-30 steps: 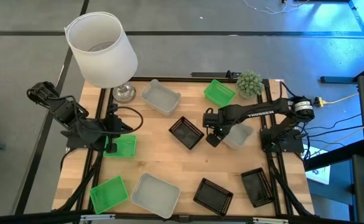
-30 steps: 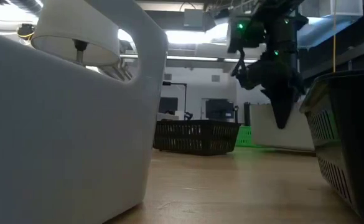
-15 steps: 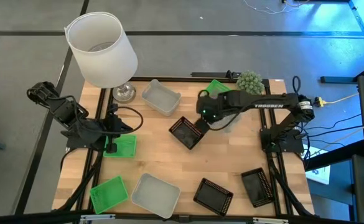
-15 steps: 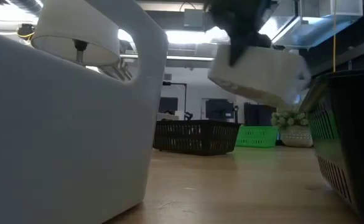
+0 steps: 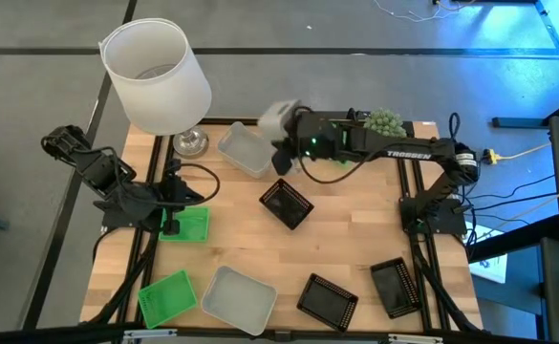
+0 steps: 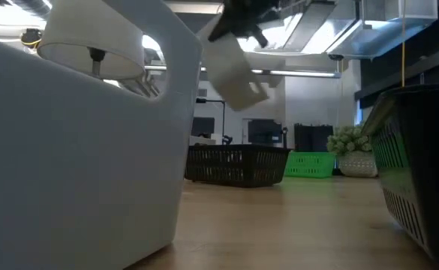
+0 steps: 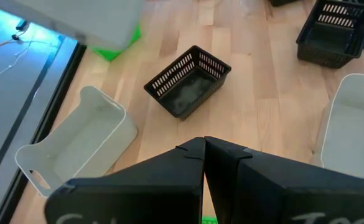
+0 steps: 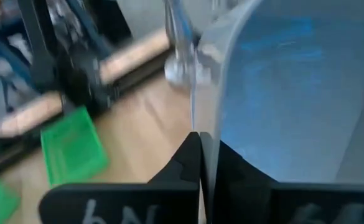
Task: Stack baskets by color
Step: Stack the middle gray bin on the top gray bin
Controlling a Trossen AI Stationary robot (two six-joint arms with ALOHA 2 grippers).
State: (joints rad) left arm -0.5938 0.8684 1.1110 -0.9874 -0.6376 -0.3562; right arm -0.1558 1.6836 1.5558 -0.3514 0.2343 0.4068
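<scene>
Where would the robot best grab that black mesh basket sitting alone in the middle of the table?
Probably by one of its thin upright walls, coming straight down from above. The black mesh basket sits open side up and turned at an angle, with bare wood all round it, so one finger can slip inside and one outside the rim. The right hand, shut on a grey-white basket, grips that one by its wall.

The right gripper (image 5: 285, 143) lifted a grey-white basket (image 5: 275, 118) off the table. It carried the basket across, above another grey-white basket (image 5: 246, 150).

lampshade (image 5: 157, 75): table's far-left corner | plant (image 5: 383, 125): far-right edge
</scene>
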